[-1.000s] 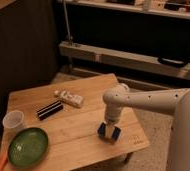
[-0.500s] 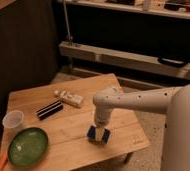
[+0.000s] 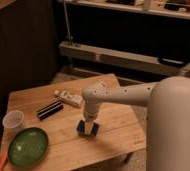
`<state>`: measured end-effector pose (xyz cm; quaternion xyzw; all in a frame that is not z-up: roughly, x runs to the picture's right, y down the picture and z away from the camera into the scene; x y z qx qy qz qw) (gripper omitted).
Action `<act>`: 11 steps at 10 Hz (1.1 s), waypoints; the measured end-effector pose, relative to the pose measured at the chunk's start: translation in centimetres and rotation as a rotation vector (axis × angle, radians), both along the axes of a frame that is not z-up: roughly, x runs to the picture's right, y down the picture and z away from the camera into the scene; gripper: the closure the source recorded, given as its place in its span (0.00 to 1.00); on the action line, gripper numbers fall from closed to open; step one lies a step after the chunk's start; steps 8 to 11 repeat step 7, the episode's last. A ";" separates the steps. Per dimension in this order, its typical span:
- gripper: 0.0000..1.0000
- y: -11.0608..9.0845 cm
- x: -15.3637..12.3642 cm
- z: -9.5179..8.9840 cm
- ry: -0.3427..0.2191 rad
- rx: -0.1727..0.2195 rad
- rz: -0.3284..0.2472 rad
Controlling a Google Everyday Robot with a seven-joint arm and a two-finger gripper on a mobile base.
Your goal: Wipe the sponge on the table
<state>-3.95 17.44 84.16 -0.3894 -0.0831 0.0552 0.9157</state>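
Note:
The sponge, a small dark blue block, rests on the light wooden table near the middle of its front half. My gripper comes straight down onto it from the white arm that reaches in from the right, and its fingers grip the sponge's sides. The sponge's top is hidden under the gripper.
A green plate lies at the front left, with a white cup behind it. A black-and-white striped bar and a white packet lie left of the arm. An orange object pokes over the left front edge.
My gripper and the sponge have slid leftward across the table top, toward the green plate. The other objects have not moved.

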 end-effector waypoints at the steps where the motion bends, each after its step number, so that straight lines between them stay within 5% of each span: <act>1: 0.94 -0.9 0.3 0.7 0.004 0.002 0.009; 4: 0.94 -4.4 2.8 4.1 0.062 -0.002 0.056; 7: 0.94 -4.7 6.7 6.8 0.157 -0.014 0.099; 11: 0.94 -4.7 6.7 6.8 0.157 -0.014 0.099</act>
